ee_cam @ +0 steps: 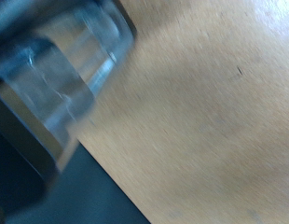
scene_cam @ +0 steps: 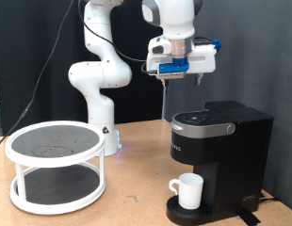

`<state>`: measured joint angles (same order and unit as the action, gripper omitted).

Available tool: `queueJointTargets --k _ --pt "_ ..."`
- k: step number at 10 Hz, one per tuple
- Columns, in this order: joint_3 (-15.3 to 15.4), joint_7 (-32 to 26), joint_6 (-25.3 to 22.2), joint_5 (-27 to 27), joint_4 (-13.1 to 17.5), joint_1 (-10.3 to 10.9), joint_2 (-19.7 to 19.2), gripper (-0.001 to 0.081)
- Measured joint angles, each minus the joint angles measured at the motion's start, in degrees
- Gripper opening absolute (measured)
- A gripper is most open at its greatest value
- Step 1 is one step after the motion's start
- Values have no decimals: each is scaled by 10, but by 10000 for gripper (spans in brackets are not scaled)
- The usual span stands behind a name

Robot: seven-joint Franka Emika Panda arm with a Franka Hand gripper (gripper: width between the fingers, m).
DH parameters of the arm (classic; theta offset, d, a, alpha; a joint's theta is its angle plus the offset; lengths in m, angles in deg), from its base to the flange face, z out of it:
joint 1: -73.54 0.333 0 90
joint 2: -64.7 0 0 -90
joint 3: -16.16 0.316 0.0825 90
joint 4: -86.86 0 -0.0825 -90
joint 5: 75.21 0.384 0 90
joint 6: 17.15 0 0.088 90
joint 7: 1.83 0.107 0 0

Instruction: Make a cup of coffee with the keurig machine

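The black keurig machine [scene_cam: 219,151] stands at the exterior view's right with its lid down. The white cup [scene_cam: 190,190] sits upright on the round drip tray [scene_cam: 184,213] under the spout. My gripper [scene_cam: 166,83] hangs in the air above the machine's lid, well clear of it. Its fingers are spread wide apart with nothing between them. In the wrist view a blurred translucent finger [ee_cam: 61,65] shows over the tan tabletop [ee_cam: 210,112]. A dark edge [ee_cam: 61,201] lies in one corner. The cup does not show in the wrist view.
A white round two-tier stand [scene_cam: 56,165] stands on the table at the exterior view's left. The arm's white base [scene_cam: 101,104] rises behind it. A black curtain closes the back.
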<state>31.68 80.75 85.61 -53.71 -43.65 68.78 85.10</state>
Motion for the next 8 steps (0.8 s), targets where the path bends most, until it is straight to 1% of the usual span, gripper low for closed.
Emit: queueJointTargets --k 1,3,4,5,6,7,8 --pt "9 26 65 -3 -12 0 5 734" --pt "38 73 244 -35 -61 -6 20 734" --pt "56 105 338 -55 -87 -16 26 734" --pt "73 124 399 -64 -112 -30 41 734" --pt "71 123 367 -58 -107 -29 40 734" --pt "68 149 321 -38 -97 -30 39 734" --pt "67 198 308 -7 -93 -31 40 734"
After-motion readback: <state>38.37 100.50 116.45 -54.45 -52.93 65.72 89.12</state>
